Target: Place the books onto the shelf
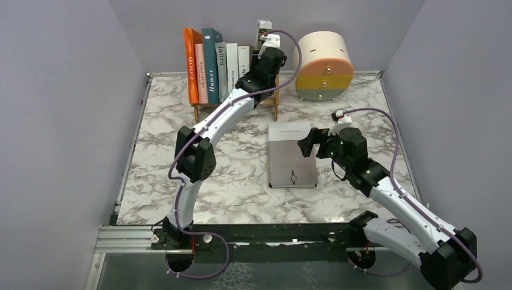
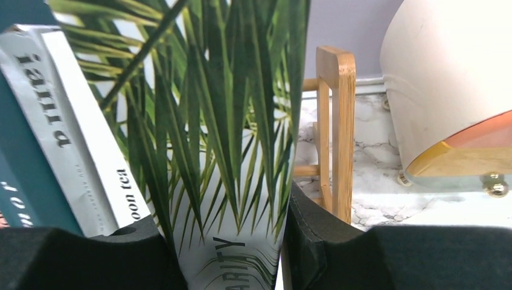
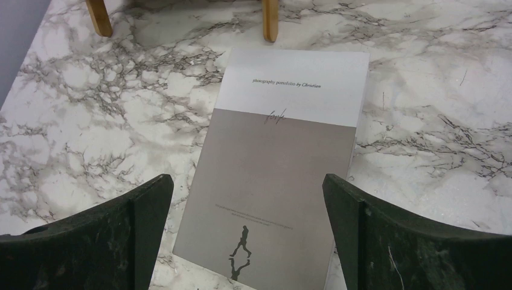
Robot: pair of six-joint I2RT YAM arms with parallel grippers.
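While your left fingers [image 2: 314, 241] clamp the palm-leaf book [image 2: 223, 109] between them, the shelf's end post [image 2: 337, 121] just right could snag it; right fingers [image 3: 127, 235] stand apart above the grey portfolio [image 3: 281, 175].

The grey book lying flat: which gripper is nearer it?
Right gripper, open over the grey book; left gripper is at the shelf, clamped on the palm-leaf book.

One shelf [image 1: 276, 107] holding six books [image 1: 211, 65]; one palm-leaf book [image 2: 229, 121] at its right end; one grey book [image 1: 293, 164] before it; one drawer unit [image 1: 324, 66].
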